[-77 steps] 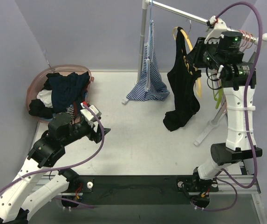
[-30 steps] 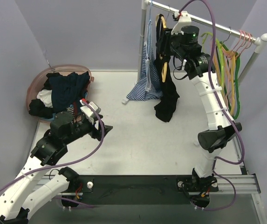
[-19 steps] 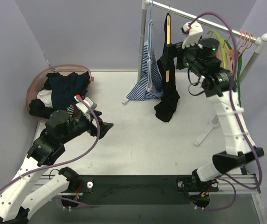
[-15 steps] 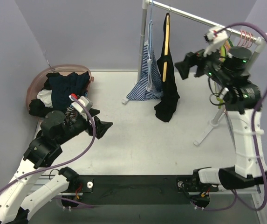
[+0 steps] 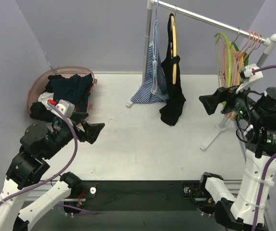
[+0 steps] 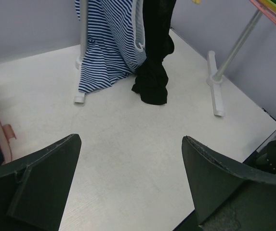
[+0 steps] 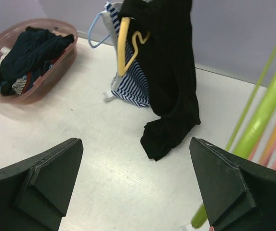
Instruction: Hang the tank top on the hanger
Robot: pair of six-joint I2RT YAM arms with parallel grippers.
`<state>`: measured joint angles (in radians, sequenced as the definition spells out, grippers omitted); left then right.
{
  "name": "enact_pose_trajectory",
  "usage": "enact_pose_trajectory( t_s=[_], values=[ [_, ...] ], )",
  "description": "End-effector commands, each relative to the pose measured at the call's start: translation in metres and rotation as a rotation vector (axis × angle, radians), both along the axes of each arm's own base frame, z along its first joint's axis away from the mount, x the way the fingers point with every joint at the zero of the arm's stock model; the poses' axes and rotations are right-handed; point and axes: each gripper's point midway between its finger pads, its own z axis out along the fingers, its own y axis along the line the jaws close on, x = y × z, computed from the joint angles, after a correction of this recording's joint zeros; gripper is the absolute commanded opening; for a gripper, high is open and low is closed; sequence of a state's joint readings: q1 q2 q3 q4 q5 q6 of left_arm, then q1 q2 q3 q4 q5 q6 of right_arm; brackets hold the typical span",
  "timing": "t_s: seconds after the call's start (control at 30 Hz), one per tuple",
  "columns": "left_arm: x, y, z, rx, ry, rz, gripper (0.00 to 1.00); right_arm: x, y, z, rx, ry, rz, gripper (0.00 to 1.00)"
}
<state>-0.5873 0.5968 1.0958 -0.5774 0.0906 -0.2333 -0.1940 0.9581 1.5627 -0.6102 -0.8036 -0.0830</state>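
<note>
The black tank top (image 5: 174,94) hangs on the yellow hanger (image 5: 173,33), whose hook sits on the rail (image 5: 203,19); its lower end bunches on the table. The right wrist view shows the tank top (image 7: 174,82) draped over the hanger (image 7: 124,48), and the left wrist view shows its lower part (image 6: 153,72). My right gripper (image 5: 210,103) is open and empty, well to the right of the garment, apart from it (image 7: 135,140). My left gripper (image 5: 95,131) is open and empty over the table's left side (image 6: 130,138).
A blue-and-white striped garment (image 5: 152,82) hangs just left of the tank top. Green and orange hangers (image 5: 229,53) crowd the rail's right end. A pink basket (image 5: 35,87) of dark clothes sits at the far left. The rack's foot (image 5: 211,138) lies on the table at right.
My right gripper opened, let go of the hanger on the rail and drew back right and down. The left arm rose and moved slightly left, its jaws widening.
</note>
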Motion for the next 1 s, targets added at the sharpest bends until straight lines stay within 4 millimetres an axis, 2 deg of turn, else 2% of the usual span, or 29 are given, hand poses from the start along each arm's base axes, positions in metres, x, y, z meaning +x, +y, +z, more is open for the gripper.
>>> enact_pose_trajectory(
  t_s=[0.0, 0.07, 0.17, 0.3, 0.47, 0.67, 0.97],
  values=[
    [-0.006, 0.031, 0.017, -0.022, -0.013, 0.133, 0.97, -0.026, -0.015, 0.017, 0.106, -0.039, -0.147, 1.0],
    [-0.008, 0.039, 0.018, -0.007, -0.017, 0.164, 0.97, -0.033, -0.031, 0.019, 0.151, -0.044, -0.276, 1.0],
    [-0.011, 0.05, 0.016, 0.022, -0.017, 0.199, 0.97, -0.041, -0.054, 0.011, 0.16, -0.034, -0.435, 1.0],
    [-0.016, 0.061, 0.014, 0.04, -0.027, 0.227, 0.97, -0.057, -0.069, 0.007, 0.135, -0.039, -0.558, 1.0],
    [-0.019, 0.065, 0.008, 0.044, -0.021, 0.237, 0.97, -0.07, -0.069, 0.003, 0.125, -0.029, -0.584, 1.0],
    [-0.021, 0.069, 0.008, 0.042, -0.028, 0.251, 0.97, -0.07, -0.062, -0.005, 0.155, 0.004, -0.554, 1.0],
    [-0.023, 0.073, 0.013, 0.025, -0.044, 0.264, 0.97, -0.069, -0.058, -0.005, 0.153, 0.006, -0.529, 1.0]
  ],
)
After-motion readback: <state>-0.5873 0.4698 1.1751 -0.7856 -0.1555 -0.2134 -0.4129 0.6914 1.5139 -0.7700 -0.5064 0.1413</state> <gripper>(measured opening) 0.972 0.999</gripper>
